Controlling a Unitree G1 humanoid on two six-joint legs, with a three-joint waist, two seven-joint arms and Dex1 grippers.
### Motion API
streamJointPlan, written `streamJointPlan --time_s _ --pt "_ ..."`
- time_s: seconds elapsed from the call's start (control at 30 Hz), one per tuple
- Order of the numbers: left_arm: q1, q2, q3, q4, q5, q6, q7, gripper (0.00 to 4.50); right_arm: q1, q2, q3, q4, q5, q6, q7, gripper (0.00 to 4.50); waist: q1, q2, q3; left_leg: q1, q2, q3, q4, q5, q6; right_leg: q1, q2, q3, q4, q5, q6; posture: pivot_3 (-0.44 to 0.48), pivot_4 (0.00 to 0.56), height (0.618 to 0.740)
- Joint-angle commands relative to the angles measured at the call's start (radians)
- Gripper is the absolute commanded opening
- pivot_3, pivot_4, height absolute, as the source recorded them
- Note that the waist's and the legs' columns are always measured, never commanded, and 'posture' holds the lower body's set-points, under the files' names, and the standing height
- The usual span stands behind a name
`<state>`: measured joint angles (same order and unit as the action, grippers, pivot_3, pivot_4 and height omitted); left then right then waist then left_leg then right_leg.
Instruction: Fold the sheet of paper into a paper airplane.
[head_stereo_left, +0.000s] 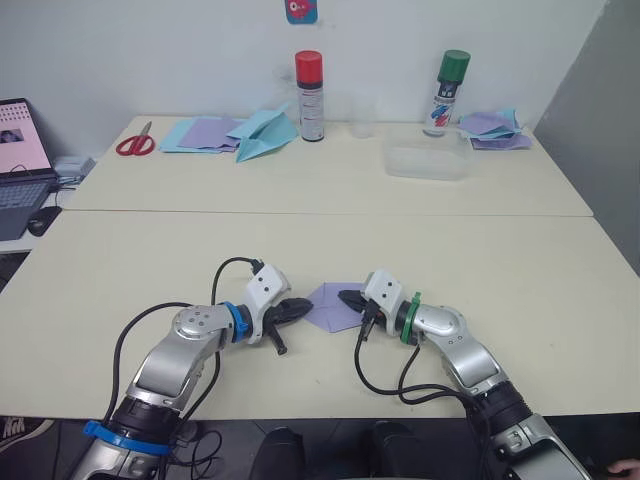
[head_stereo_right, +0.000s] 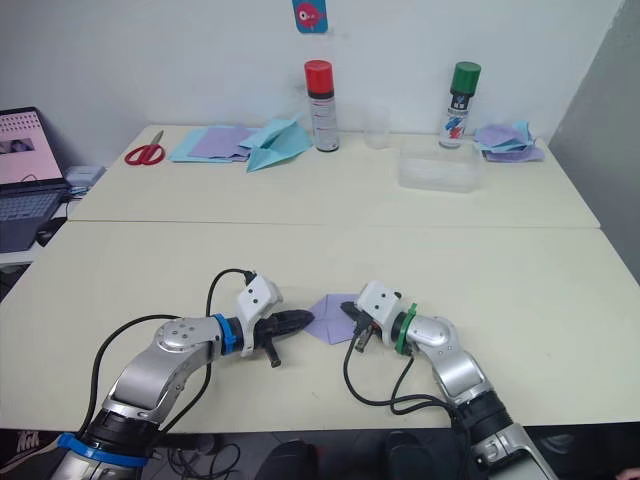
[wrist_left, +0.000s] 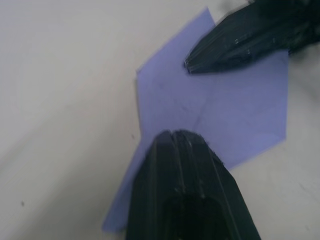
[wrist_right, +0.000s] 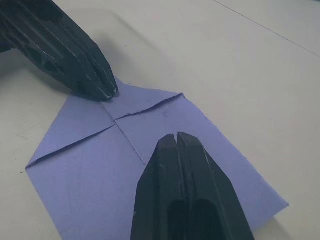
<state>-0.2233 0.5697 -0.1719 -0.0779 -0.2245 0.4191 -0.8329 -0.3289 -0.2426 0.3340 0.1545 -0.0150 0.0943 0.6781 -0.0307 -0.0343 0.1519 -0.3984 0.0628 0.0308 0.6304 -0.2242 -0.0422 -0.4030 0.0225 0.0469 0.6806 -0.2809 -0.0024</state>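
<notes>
Paper (wrist_right: 165, 150) lies flat on the near table (head_stereo_left: 500, 270) between my grippers, both corner flaps already folded to a point. Left gripper (head_stereo_left: 296, 310) and right gripper (head_stereo_left: 348, 298), fingers closed and empty, press on it. Centre fold and wings remain, I reckon.

A robotics lab or office workroom, set up for tabletop trials.

Two plain cream tables (head_stereo_left: 330, 190) stand pushed together against a white wall (head_stereo_left: 150, 50). An open laptop (head_stereo_left: 18, 165) sits on a side desk. Red-handled scissors (head_stereo_left: 134, 142), two spray cans (head_stereo_left: 310, 96), a clear plastic tray (head_stereo_left: 428, 161) and stacked coloured paper sheets (head_stereo_left: 200, 134) line the far table.
</notes>
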Motion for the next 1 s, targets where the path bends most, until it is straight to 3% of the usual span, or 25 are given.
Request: streamJointPlan --time_s 0.03,0.1,0.2,0.3,0.47,0.63,0.9,1.0 --pt "0.005 0.004 -0.030 0.061 0.043 -0.017 -0.006 0.00 0.027 -0.014 -0.010 -0.020 0.016 0.001 0.019 0.02 0.000 0.000 0.000 0.000 0.000 0.000 0.000 0.000 0.000 0.000 0.000 0.000 0.000 0.000 0.000 0.000 0.150 0.740" --pt "0.009 0.004 -0.032 0.069 0.041 -0.020 -0.015 0.00 0.033 -0.027 -0.022 -0.058 0.032 -0.019 0.035 0.02 0.001 0.000 0.000 0.000 0.000 0.000 0.000 0.000 0.000 0.000 0.000 0.000 0.000 0.000 0.000 0.000 0.150 0.740" --pt "0.011 0.001 -0.026 0.080 0.030 -0.023 -0.021 0.00 0.029 -0.088 -0.058 -0.115 0.057 -0.023 0.077 0.62 0.002 0.001 0.001 -0.001 0.000 0.000 0.000 0.000 0.000 0.000 0.000 0.000 0.000 0.000 0.000 0.000 0.150 0.740" --pt "0.008 0.002 -0.024 0.095 0.035 -0.036 -0.027 0.00 0.021 -0.146 -0.107 -0.165 0.115 0.047 0.118 1.59 0.002 0.002 0.001 -0.001 -0.001 0.001 0.000 0.000 0.000 -0.001 0.000 0.000 0.000 0.000 0.000 0.000 0.150 0.740" --pt "-0.004 -0.009 -0.022 0.112 0.034 -0.051 -0.035 0.00 -0.017 -0.189 -0.177 -0.251 0.263 0.387 0.152 3.26 0.002 0.002 0.001 -0.001 0.000 0.001 -0.001 0.000 0.000 -0.001 0.000 -0.001 0.000 0.000 0.000 0.000 0.150 0.740" --pt "-0.005 -0.025 -0.026 0.116 0.035 -0.054 -0.033 0.00 -0.106 -0.111 -0.221 -0.207 0.394 0.668 0.107 3.26 0.001 0.002 0.001 -0.001 0.000 0.000 -0.001 0.000 0.000 -0.001 0.001 -0.002 0.001 0.000 0.000 0.000 0.150 0.740" --pt "-0.006 -0.035 -0.025 0.122 0.043 -0.056 -0.020 0.00 -0.228 -0.054 -0.178 -0.028 0.398 0.722 0.133 3.26 0.004 0.002 0.001 -0.002 -0.001 0.001 -0.001 0.000 0.000 -0.001 0.000 0.000 -0.001 0.000 0.000 0.000 0.150 0.740" --pt "0.002 -0.029 -0.017 0.118 0.040 -0.054 -0.019 0.00 -0.238 -0.059 -0.167 -0.016 0.416 0.732 0.176 2.68 0.003 0.002 0.001 -0.002 -0.001 0.001 -0.001 0.000 0.000 -0.001 0.000 0.000 -0.001 -0.001 0.001 0.000 0.150 0.740"
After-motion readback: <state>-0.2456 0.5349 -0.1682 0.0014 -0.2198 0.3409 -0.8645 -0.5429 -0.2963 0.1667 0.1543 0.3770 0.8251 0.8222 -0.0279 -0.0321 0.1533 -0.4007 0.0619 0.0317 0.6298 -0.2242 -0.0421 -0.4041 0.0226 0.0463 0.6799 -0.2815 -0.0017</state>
